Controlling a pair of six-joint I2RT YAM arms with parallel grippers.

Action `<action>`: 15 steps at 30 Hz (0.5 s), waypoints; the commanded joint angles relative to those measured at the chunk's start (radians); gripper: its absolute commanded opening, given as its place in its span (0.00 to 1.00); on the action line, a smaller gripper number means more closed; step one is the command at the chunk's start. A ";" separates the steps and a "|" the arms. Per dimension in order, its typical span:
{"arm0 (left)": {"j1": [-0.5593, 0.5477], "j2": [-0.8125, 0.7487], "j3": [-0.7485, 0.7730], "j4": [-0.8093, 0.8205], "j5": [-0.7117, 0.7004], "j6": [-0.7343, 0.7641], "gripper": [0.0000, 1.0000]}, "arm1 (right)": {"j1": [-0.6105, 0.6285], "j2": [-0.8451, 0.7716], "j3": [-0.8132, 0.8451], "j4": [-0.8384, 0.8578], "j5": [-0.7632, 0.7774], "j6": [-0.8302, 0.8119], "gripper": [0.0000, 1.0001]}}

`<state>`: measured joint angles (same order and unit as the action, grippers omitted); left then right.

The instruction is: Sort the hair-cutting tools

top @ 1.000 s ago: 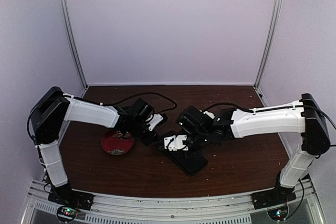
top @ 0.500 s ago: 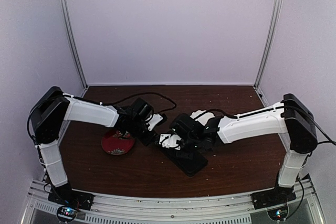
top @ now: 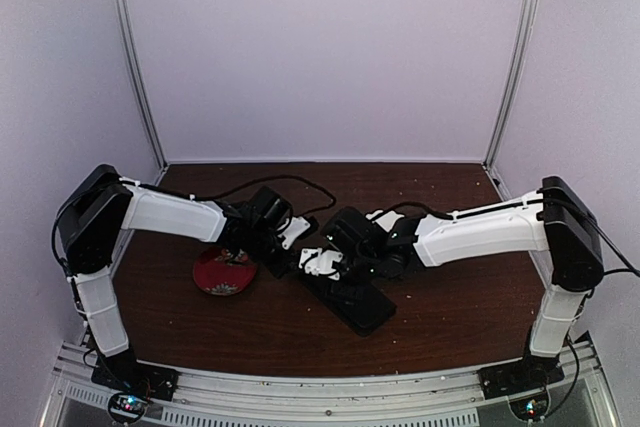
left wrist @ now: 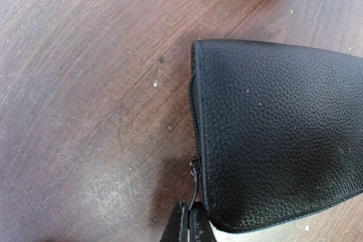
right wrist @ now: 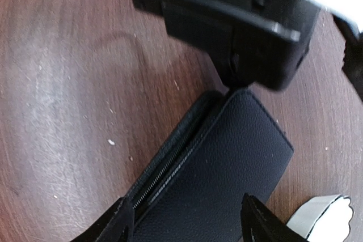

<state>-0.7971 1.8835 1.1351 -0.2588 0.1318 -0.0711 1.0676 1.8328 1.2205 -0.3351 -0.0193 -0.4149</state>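
Observation:
No hair-cutting tools show in any view. A flat black zip case (top: 358,307) lies on the brown table (top: 450,317). My left gripper (top: 293,257) is shut on the case's small metal zip pull (left wrist: 195,188) at the corner of the case (left wrist: 278,134); its tips (left wrist: 191,228) pinch the pull. My right gripper (top: 320,265) hovers open over the far end of the case (right wrist: 221,174), its midpoint (right wrist: 187,222) above the lid and one finger (right wrist: 120,224) beside the zip. The zip line shows a narrow gap along that side.
A red flowered plate (top: 222,273) sits on the table left of the case, under the left arm. The left gripper's black body (right wrist: 227,21) fills the top of the right wrist view, close to my right fingers. Purple walls enclose the table.
My right arm has swung left along the case toward the left gripper, and its jaws have widened. The left arm and the case have stayed put.

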 commanded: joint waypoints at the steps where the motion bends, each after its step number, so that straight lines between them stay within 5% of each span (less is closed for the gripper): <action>1: 0.004 0.006 0.022 0.027 0.042 0.005 0.00 | 0.006 0.030 0.031 -0.001 -0.026 0.028 0.66; 9: 0.004 -0.011 0.009 0.027 0.048 0.008 0.00 | -0.003 0.126 0.068 0.010 0.153 0.064 0.61; 15: 0.004 -0.048 -0.036 0.023 0.057 0.002 0.00 | -0.019 0.141 0.061 0.038 0.207 0.113 0.38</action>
<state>-0.7956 1.8820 1.1305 -0.2550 0.1482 -0.0715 1.0740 1.9499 1.2743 -0.3096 0.0868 -0.3473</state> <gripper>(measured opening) 0.019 0.446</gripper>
